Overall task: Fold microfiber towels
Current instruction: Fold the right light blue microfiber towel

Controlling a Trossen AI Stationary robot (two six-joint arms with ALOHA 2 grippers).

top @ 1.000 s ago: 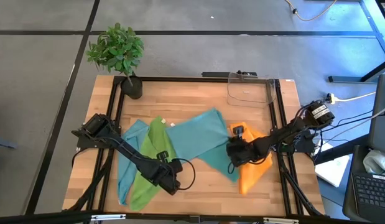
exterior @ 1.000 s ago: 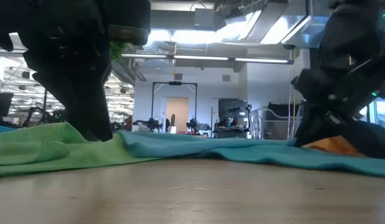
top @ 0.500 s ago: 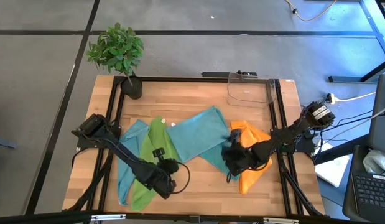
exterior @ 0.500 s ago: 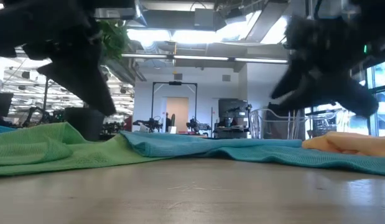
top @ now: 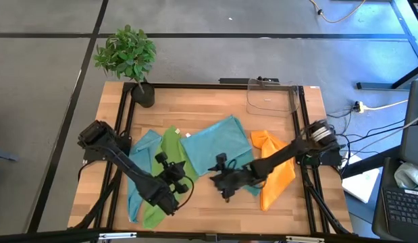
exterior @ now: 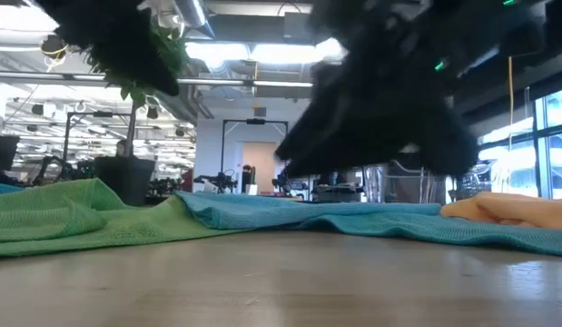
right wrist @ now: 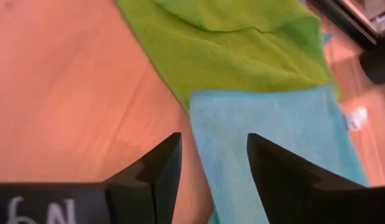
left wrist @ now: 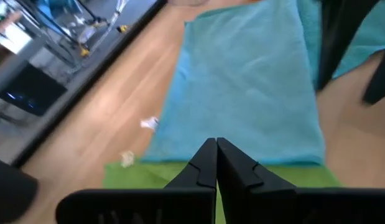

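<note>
Several microfiber towels lie flat on the wooden table and overlap. From left to right they are a light blue one (top: 142, 158), a lime green one (top: 169, 154), a teal one (top: 215, 150) and an orange one (top: 276, 172). My left gripper (top: 179, 177) is shut and hovers over the green towel (left wrist: 180, 177), pointing at the teal towel (left wrist: 254, 87). My right gripper (top: 213, 179) is open and hangs above the teal towel's near left corner (right wrist: 242, 143), its fingers on either side of that corner. The green towel (right wrist: 229, 56) lies beyond it.
A potted plant (top: 127, 57) stands at the far left corner. A clear plastic bin (top: 269, 96) sits at the far right. Black frame rails (top: 300, 121) run along the table's sides. Bare wood (top: 195, 108) shows at the far middle and along the near edge.
My right gripper has lifted off the towels near the orange one and swung toward the table's left, to the teal towel's near left corner. My left gripper has risen off the green towel, moved a little toward the far edge and tipped up nearer to level, staying shut.
</note>
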